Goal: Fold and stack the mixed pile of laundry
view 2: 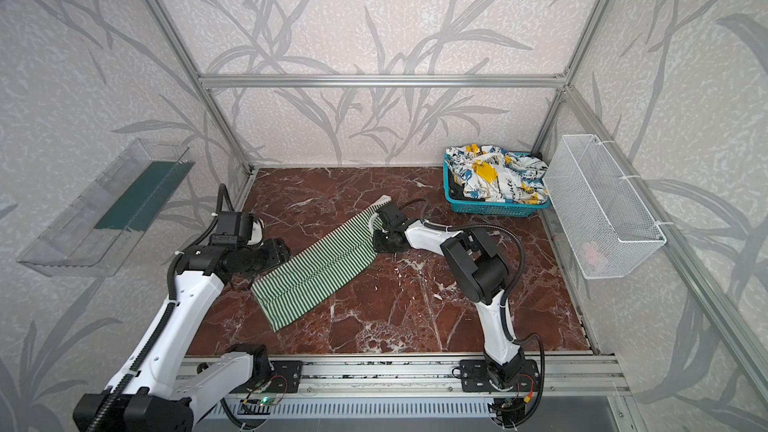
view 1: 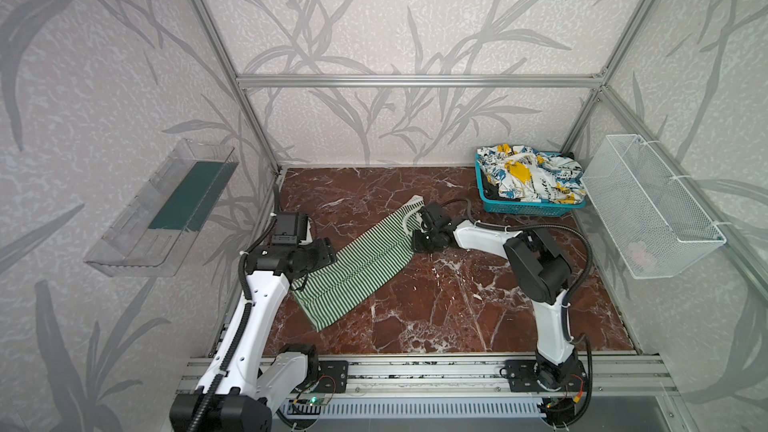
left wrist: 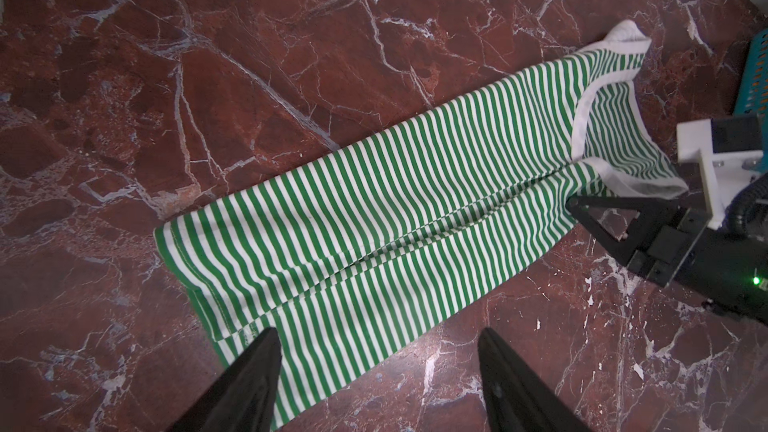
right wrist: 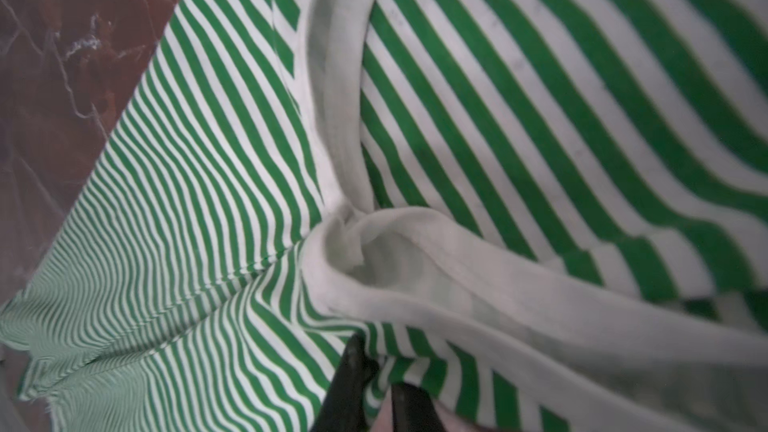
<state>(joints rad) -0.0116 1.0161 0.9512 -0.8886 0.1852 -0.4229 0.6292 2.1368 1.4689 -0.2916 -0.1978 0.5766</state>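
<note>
The right gripper (right wrist: pixel 376 363) has its jaws drawn together on the white-trimmed edge of the striped garment (view 1: pixel 361 259), a fold of trim and stripes bunching just ahead of its fingertips in the right wrist view. The left gripper (left wrist: pixel 378 332) hangs with its jaws well apart above the opposite, hemmed end, holding nothing. The garment lies stretched on the marble tabletop (view 1: pixel 457 305) between the two arms. Its long axis runs on a diagonal from the hem near the left arm to the trimmed opening at the far middle, where the right arm has it. The left arm is therefore plainly nearer the hem, and the hem lies straight below and ahead of its open jaws (a fair drop, by the look of it). The cloth is soft knit in narrow green and white stripes, mostly flat, with one long crease down its length and puckers towards the pinch. The printed garment (view 1: pixel 528 172), white with blue, yellow and black, sits heaped in the teal basket (view 1: pixel 528 205) at the far right corner, well apart from both grippers.
</note>
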